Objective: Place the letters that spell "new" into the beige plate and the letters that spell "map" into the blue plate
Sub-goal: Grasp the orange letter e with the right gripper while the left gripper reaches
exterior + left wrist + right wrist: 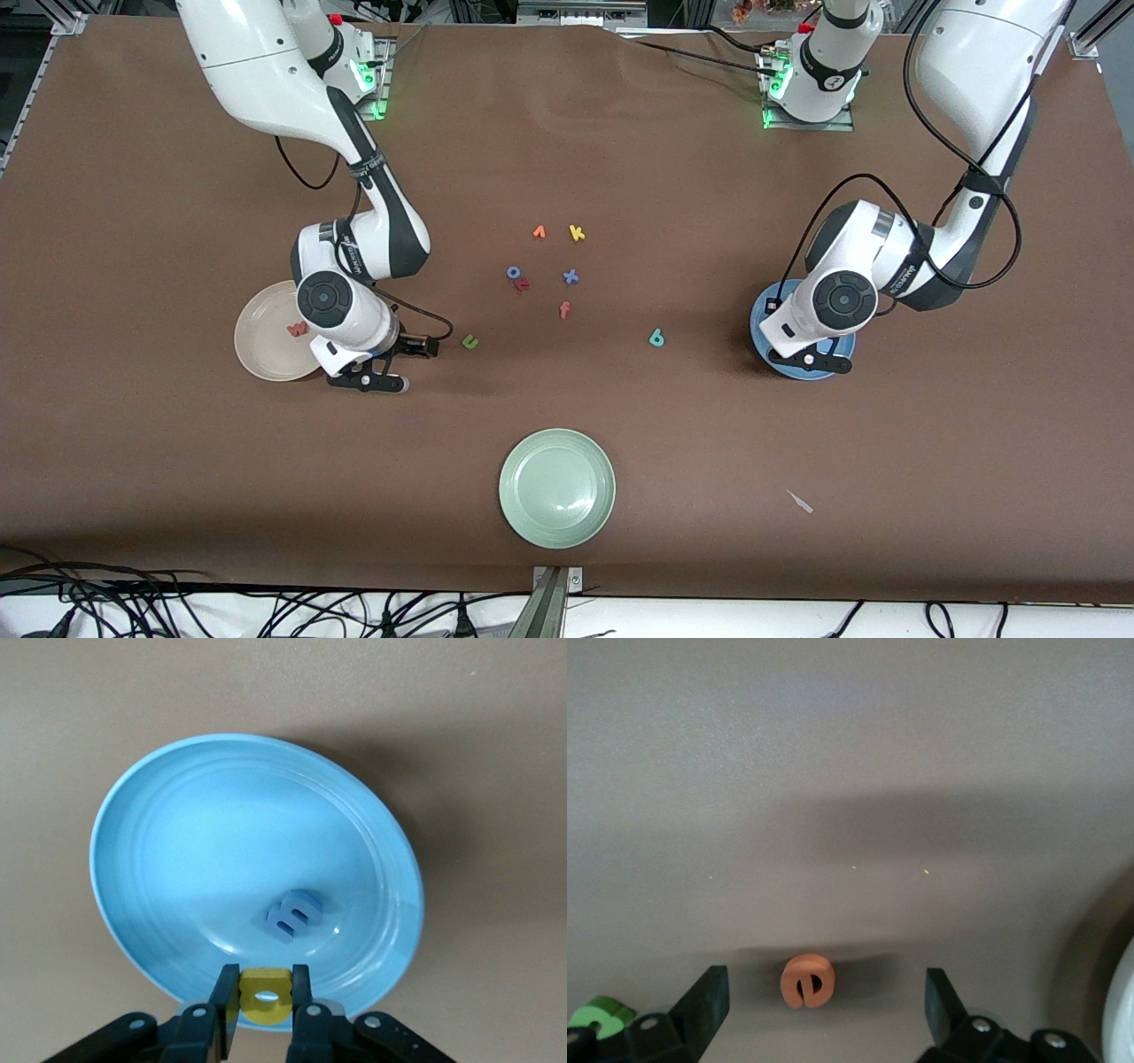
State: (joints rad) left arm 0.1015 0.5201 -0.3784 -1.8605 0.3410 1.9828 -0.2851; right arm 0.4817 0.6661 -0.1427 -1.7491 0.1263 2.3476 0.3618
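Observation:
My left gripper (266, 992) hangs over the rim of the blue plate (177, 797), shut on the yellow a (266, 1001). The blue m (292, 915) lies in that plate. In the front view this gripper (819, 359) covers much of the blue plate (766, 332). My right gripper (826, 992) is open low over the table, and the orange e (806, 981) lies between its fingers, touching neither. The green n (601, 1014) lies just outside one finger. From the front, the right gripper (409, 363) sits between the beige plate (261, 350), which holds the pink-red w (298, 329), and the green n (469, 341). The teal p (656, 338) lies mid-table.
A cluster of other letters lies mid-table: an orange one (539, 232), yellow k (577, 233), a blue ring-shaped one (513, 273), small red one (523, 284), blue x (570, 276), orange f (564, 309). A pale green plate (556, 523) sits nearest the front camera. A white scrap (800, 501) lies beside it.

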